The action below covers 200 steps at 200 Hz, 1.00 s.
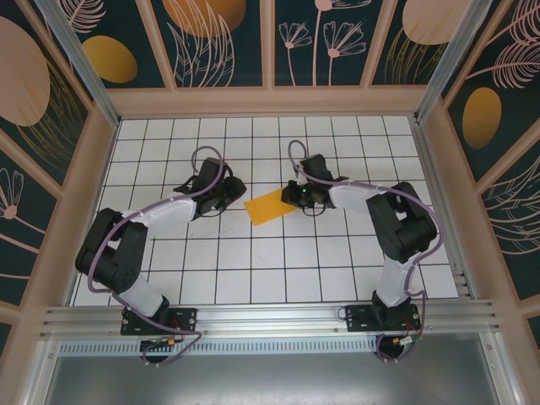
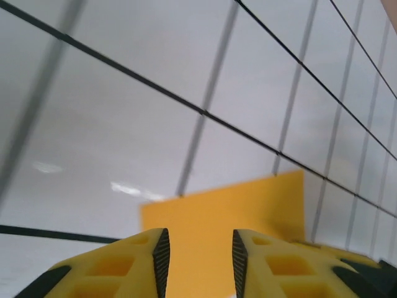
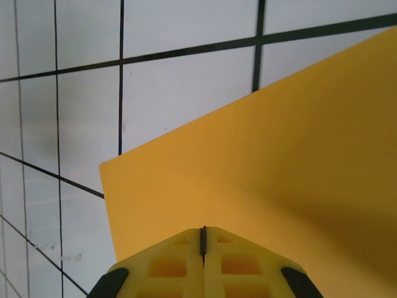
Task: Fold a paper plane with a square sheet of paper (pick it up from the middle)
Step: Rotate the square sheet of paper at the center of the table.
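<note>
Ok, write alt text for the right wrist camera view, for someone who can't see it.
The right claw, yellow and pressed shut, sits low in the frame over an orange-yellow sheet of paper lying on a white table with a black grid. Whether it pinches the paper is unclear.

On the table (image 1: 253,278), the square sheet of paper (image 1: 270,207) lies between left fingers (image 2: 124,270) and right fingers (image 3: 236,261); the latter touch it.

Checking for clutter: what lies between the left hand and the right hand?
The square sheet of paper, in the top view; the right hand is shut on its edge, the left hand open opposite.
</note>
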Motion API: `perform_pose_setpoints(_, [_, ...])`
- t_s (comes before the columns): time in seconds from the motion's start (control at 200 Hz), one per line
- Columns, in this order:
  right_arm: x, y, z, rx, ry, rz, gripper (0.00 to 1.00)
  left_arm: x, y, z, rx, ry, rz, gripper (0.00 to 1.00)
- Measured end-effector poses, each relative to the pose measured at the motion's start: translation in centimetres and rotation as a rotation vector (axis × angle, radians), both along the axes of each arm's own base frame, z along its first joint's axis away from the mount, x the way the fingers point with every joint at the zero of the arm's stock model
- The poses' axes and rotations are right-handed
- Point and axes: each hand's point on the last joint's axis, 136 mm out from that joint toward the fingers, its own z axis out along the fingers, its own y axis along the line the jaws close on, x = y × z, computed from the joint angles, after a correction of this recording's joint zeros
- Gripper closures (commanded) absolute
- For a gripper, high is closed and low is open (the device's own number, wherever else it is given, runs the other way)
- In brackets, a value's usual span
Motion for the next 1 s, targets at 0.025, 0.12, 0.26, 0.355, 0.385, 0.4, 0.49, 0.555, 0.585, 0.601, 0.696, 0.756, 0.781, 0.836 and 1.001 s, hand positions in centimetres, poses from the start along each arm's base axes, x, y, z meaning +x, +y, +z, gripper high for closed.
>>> perform_pose_setpoints(0.025, [-0.1,0.4,-0.3,-0.011,0.006,0.008,1.00,0.1,0.8,0.0,0.017,-0.001,0.013,0.54])
perform_pose_setpoints(0.12, [0.0,2.2,-1.1,-0.045,0.021,0.033,1.00,-0.3,3.0,-0.4,0.075,0.003,0.052,0.39])
perform_pose_setpoints(0.26, [-0.2,5.0,-1.6,-0.078,0.028,0.081,1.00,-1.8,4.8,-1.1,0.140,0.020,0.080,0.24])
perform_pose_setpoints(0.355, [-0.4,6.5,-2.0,-0.103,0.030,0.108,1.00,-2.0,6.1,-1.2,0.189,0.017,0.098,0.12])
perform_pose_setpoints(0.385, [-0.5,6.8,-2.1,-0.110,0.031,0.114,1.00,-2.0,6.4,-1.1,0.202,0.011,0.102,0.09])
perform_pose_setpoints(0.4, [-0.6,7.0,-2.2,-0.115,0.033,0.117,1.00,-1.9,6.6,-1.0,0.205,0.008,0.109,0.08])
perform_pose_setpoints(0.49, [-1.0,7.3,-2.5,-0.140,0.039,0.125,1.00,-1.8,7.5,-0.5,0.246,-0.017,0.125,0.01])
perform_pose_setpoints(0.555, [-1.0,7.6,-2.3,-0.150,0.041,0.130,1.00,-1.7,8.1,-0.3,0.266,-0.030,0.138,0.01])
perform_pose_setpoints(0.585, [-0.8,7.7,-2.2,-0.153,0.038,0.129,1.00,-1.8,8.3,-0.2,0.274,-0.032,0.142,0.02])
perform_pose_setpoints(0.601, [-0.8,7.8,-2.2,-0.154,0.038,0.132,1.00,-1.8,8.4,-0.2,0.278,-0.034,0.143,0.02])
perform_pose_setpoints(0.696, [-0.4,8.4,-2.3,-0.174,0.036,0.136,1.00,-1.7,9.1,-0.2,0.303,-0.038,0.155,0.02])
perform_pose_setpoints(0.756, [-0.2,8.9,-2.4,-0.182,0.031,0.142,1.00,-1.6,9.5,-0.2,0.318,-0.038,0.164,0.01])
perform_pose_setpoints(0.781, [-0.2,9.0,-2.3,-0.184,0.028,0.145,1.00,-1.6,9.6,-0.2,0.324,-0.038,0.166,0.02])
perform_pose_setpoints(0.836, [-0.2,9.2,-2.3,-0.191,0.024,0.150,1.00,-1.6,9.9,-0.3,0.333,-0.036,0.171,0.01])
perform_pose_setpoints(1.001, [-0.2,9.4,-2.5,-0.203,0.029,0.163,1.00,-1.7,10.5,-0.4,0.348,-0.028,0.182,0.02])
